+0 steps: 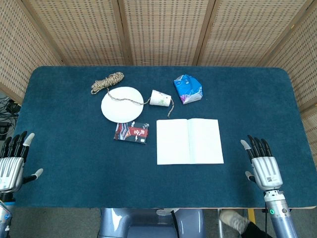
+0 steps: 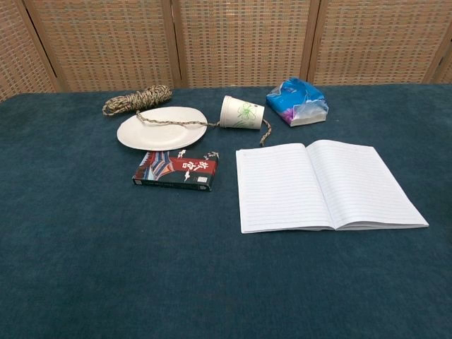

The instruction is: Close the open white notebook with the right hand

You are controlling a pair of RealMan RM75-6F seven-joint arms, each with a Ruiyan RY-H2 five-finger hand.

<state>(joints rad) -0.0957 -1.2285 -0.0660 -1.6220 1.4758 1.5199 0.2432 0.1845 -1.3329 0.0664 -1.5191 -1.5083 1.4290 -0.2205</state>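
The white notebook (image 1: 189, 141) (image 2: 326, 185) lies open and flat on the blue table, both lined pages facing up, right of centre. My right hand (image 1: 261, 162) hovers near the table's front right edge, fingers straight and spread, holding nothing, a short way right of the notebook. At the front left edge my left hand (image 1: 13, 159) is likewise open and empty. Neither hand shows in the chest view.
A dark red-patterned box (image 1: 132, 132) (image 2: 176, 171) lies left of the notebook. Behind it sit a white plate (image 1: 122, 103) (image 2: 162, 128), a coiled rope (image 1: 107, 82) trailing across the plate, a tipped paper cup (image 1: 160, 98) (image 2: 241, 113) and a blue packet (image 1: 187, 89) (image 2: 297, 102). Woven screens stand behind the table.
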